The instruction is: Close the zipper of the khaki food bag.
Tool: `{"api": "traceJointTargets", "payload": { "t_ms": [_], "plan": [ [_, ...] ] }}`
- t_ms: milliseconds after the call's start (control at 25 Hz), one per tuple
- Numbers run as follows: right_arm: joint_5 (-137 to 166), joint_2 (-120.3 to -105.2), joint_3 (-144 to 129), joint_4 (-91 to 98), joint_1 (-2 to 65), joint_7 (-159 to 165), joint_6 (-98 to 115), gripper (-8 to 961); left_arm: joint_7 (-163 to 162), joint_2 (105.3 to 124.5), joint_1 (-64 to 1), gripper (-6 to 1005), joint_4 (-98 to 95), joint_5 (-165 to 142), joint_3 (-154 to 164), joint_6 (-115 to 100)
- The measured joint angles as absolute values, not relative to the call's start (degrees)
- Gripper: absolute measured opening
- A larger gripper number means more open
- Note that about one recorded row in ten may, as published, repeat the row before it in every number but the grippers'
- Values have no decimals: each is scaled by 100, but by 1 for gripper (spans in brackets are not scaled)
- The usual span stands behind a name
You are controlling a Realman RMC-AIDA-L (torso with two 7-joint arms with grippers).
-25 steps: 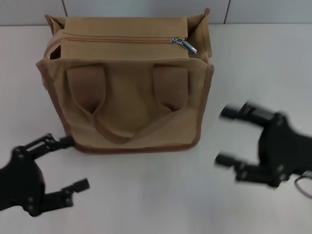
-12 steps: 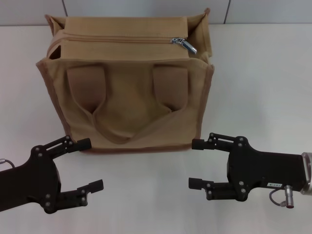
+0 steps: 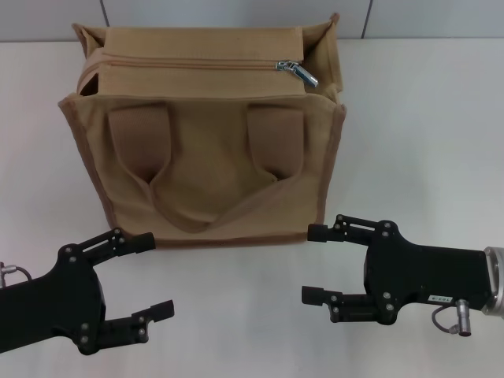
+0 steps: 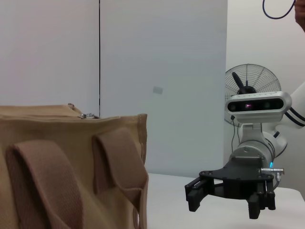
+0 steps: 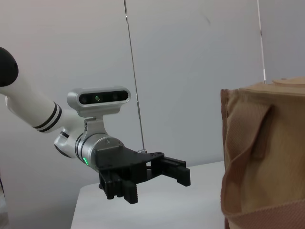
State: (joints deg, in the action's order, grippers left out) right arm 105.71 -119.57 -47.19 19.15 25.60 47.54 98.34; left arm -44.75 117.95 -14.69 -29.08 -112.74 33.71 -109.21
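Khaki food bag [image 3: 205, 157] zipper [image 3: 298, 71] slider visible; bag's rear hidden.

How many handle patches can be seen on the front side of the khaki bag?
2. One handle patch is on the front's left part, the other handle patch on its right part. The back side is hidden.

A plain white flat counter [image 3: 417, 118] meets a pale grey panelled wall [image 3: 236, 12] marked by thin dark vertical seams, with a round wire-caged black-bladed fan [image 4: 252, 86] standing against the wall.
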Motion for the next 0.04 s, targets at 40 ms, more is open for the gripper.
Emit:
{"api": "traceJointTargets", "payload": {
  "t_ms": [40],
  "plan": [
    [10571, -11957, -4719, 1915, 2560, 4754, 9834, 788, -4475, 11795, -1469, 835, -2908, -11274, 3371, -10921]
  ]
}}
